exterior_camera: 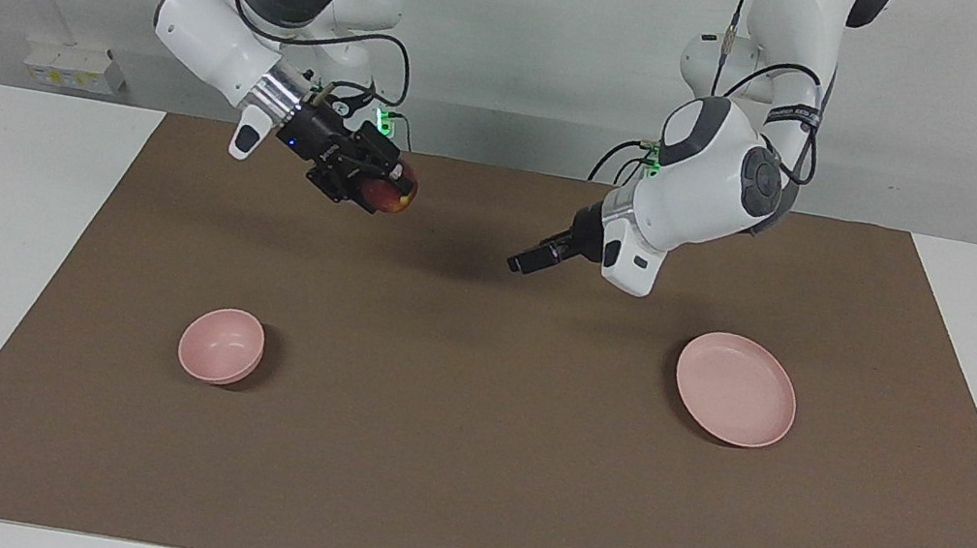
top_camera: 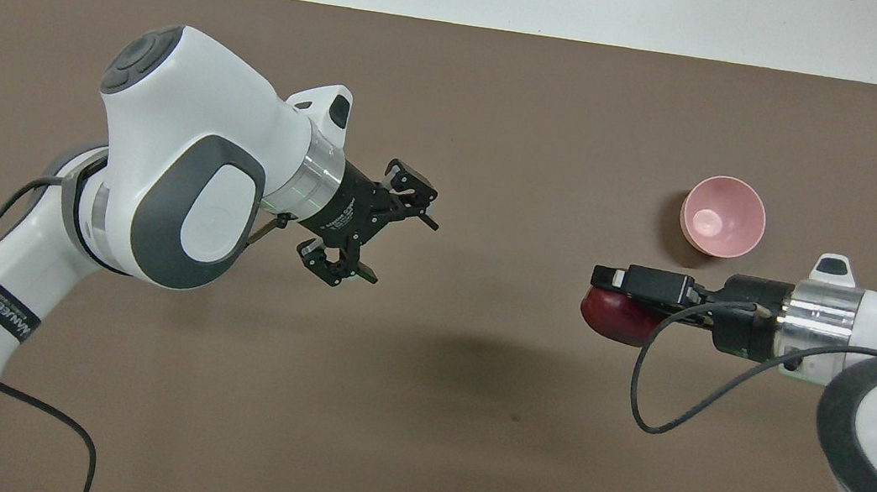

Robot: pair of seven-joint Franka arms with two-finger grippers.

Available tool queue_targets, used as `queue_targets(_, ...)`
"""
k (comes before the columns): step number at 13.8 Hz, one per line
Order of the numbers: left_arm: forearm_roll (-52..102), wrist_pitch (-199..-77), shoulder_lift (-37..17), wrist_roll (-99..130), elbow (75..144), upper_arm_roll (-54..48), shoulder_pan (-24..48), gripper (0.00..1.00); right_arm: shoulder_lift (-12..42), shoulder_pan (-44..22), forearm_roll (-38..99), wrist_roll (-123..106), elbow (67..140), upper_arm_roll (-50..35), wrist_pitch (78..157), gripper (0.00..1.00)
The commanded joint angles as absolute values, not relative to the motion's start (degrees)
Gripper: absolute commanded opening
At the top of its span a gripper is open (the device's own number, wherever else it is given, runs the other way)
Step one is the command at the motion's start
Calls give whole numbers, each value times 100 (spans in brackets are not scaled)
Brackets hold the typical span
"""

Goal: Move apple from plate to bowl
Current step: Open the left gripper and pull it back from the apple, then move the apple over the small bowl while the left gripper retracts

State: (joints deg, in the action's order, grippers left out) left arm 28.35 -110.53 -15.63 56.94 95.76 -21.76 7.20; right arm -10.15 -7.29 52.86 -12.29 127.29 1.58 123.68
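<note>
A black band on the left arm carries white lettering too small to read. The right gripper (exterior_camera: 385,184) is clamped on the dark red apple (exterior_camera: 390,195), held up in the air over the brown mat (exterior_camera: 458,465). The pink bowl (exterior_camera: 221,345) holds nothing; the pink plate (exterior_camera: 736,389), toward the left arm's end, is bare too. The left gripper (top_camera: 385,231) hangs over the mat, fingers spread wide.

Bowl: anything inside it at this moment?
Nothing: the bowl shows a bare pink inside in both views. The apple is in the right gripper, above the mat.
</note>
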Motion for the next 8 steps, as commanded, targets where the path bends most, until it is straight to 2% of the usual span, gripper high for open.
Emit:
queue_targets(1, 2024, -11136, -1494, 5486, 9694, -2215, 388, 100, -555, -598, 4153, -915, 12183, 132, 12611, 0)
queue_targets(4, 1522, -11188, -1626, 4171, 9598, -2215, -33, 100, -116, -326, 2808, -703, 11761, 132, 12708, 0)
queue_targets(8, 434, -11285, -1713, 2667, 9493, -2215, -421, 100, 456, 17, 1305, -738, 11506, 132, 13217, 0)
